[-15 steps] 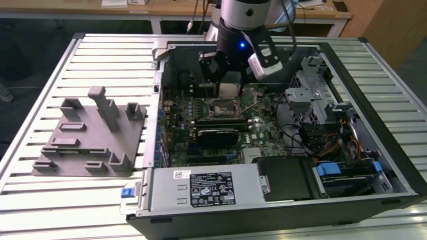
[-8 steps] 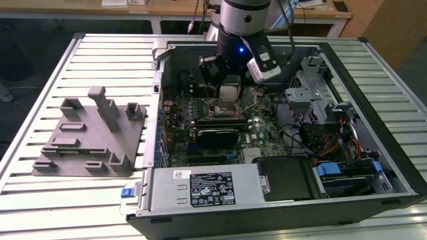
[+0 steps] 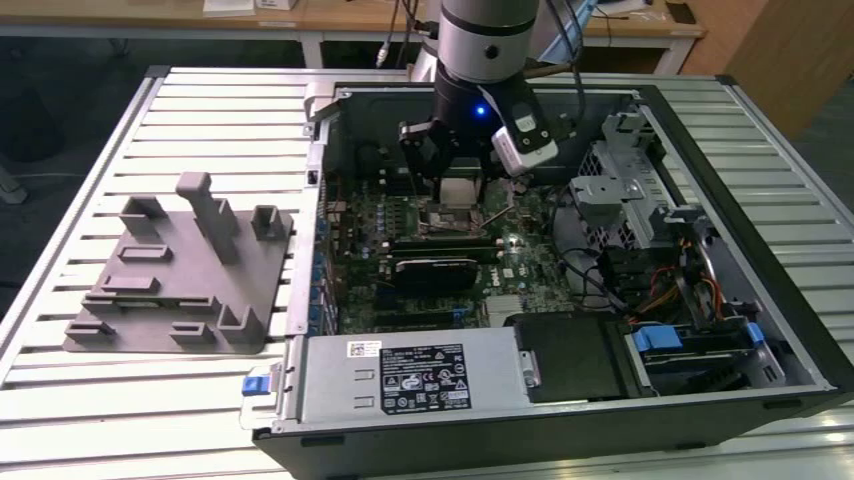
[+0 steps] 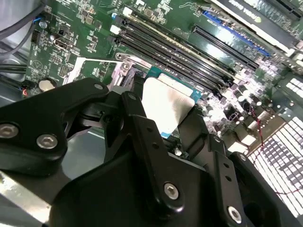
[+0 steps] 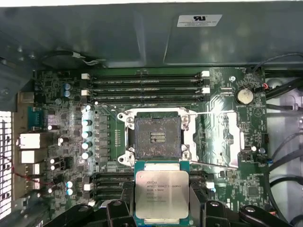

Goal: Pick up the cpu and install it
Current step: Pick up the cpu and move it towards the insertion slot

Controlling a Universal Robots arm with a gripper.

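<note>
- cpu [image 5: 162, 194] is up off the board, pinched between the black fingers [image 4: 142, 127] of the tool [image 4: 163, 113], which is closed tight on its two sides.
- It hangs just beside the socket [image 5: 157, 137], not inside it.
- So the picking up is done, and the putting in is not yet done: the socket is open and bare.
- The cpu is flat and square, with a smooth, shiny silver-grey metal top and a thin green edge.
- The socket is a dark square hole with a bright metal frame around it.
- The green board [image 5: 255, 189] is bumpy with tiny parts and has long black slots [image 5: 144, 87].
- The computer case [image 3: 801, 350] lies open on a desk [image 3: 227, 120] made of pale metal strips.
- A grey plastic holder [image 3: 180, 270] sits on the desk, at the exterior view's left.
</note>
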